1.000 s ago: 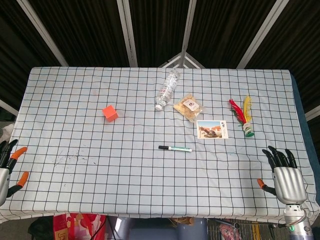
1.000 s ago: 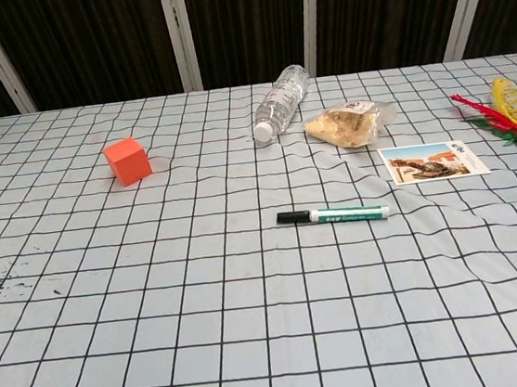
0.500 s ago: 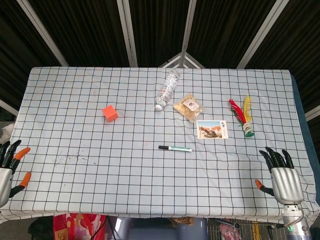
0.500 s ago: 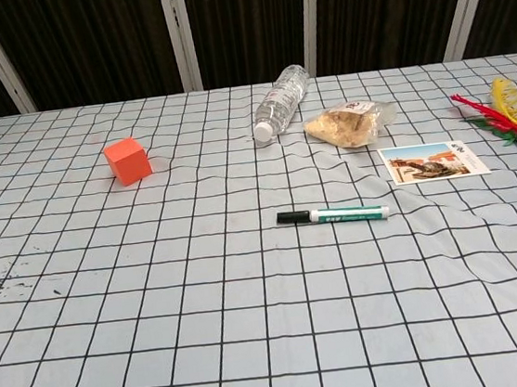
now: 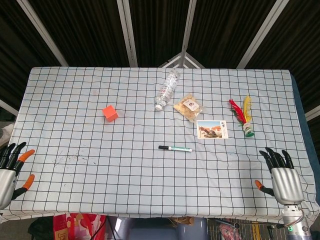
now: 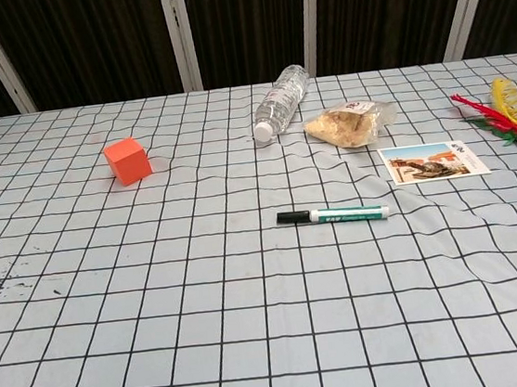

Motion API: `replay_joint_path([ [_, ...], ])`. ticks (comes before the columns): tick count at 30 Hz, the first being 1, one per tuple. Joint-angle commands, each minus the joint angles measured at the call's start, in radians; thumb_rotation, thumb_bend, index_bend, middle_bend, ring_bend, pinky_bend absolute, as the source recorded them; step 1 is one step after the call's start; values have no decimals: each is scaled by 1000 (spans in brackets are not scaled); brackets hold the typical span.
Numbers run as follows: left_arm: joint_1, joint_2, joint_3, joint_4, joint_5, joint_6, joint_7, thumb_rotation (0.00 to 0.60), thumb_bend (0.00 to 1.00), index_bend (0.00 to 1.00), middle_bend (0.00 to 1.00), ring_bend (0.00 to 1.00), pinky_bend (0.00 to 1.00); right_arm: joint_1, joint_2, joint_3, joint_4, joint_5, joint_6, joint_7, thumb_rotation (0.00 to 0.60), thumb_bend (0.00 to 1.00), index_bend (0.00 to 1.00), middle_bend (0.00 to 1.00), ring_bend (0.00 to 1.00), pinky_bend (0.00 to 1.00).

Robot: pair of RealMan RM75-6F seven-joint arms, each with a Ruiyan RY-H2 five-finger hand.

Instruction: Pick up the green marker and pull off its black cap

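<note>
Green marker (image 5: pixel 175 148) lying flat on the checked cloth near the table's middle, white-labelled barrel pointing right, black cap (image 6: pixel 291 217) fitted on its left end; untouched, well apart from both hands

Pale grey-blue surface (image 5: pixel 75 110) crossed by a black grid. Green-and-white marker (image 5: pixel 175 148) with black cap (image 5: pixel 163 147). Orange cube (image 5: pixel 110 113). Clear bottle (image 5: pixel 168 88) with white cap. Tan snack bag (image 5: pixel 189 107) bearing a white label. Red and yellow feathers on the shuttlecock (image 5: pixel 243 115). Silver left hand (image 5: pixel 9 172) and right hand (image 5: pixel 283 180) with black fingers, orange thumb tips.
</note>
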Motion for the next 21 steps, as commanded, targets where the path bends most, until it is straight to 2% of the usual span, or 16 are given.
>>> replay_joint_path([
  [1, 5, 18, -10, 2, -11, 13, -11, 600, 470, 203, 43, 0, 0, 1, 0, 0, -5, 2, -5, 6, 600, 195, 173, 132, 165, 87],
  [5, -10, 68, -25, -1, -25, -4, -7, 600, 457, 201, 41, 0, 0, 36, 16, -8, -49, -11, -71, 38, 600, 195, 173, 132, 166, 87],
  [10, -60, 155, -20, -49, -20, -98, -5, 600, 436, 197, 37, 0, 0, 113, 4, 31, -93, 30, -165, -41, 600, 195, 173, 132, 166, 87],
  [13, -95, 195, -33, -82, -51, -161, 52, 600, 406, 185, 34, 0, 0, 178, -37, 77, -118, 88, -222, -124, 600, 195, 173, 132, 166, 87],
  [17, -153, 230, -55, -100, -132, -272, 24, 600, 384, 92, 31, 0, 0, 254, -105, 120, -143, 206, -285, -247, 600, 195, 173, 132, 166, 87],
  [21, -176, 232, -72, -86, -148, -286, 23, 600, 383, 87, 38, 0, 0, 318, -186, 150, -146, 311, -314, -325, 600, 195, 195, 132, 166, 87],
])
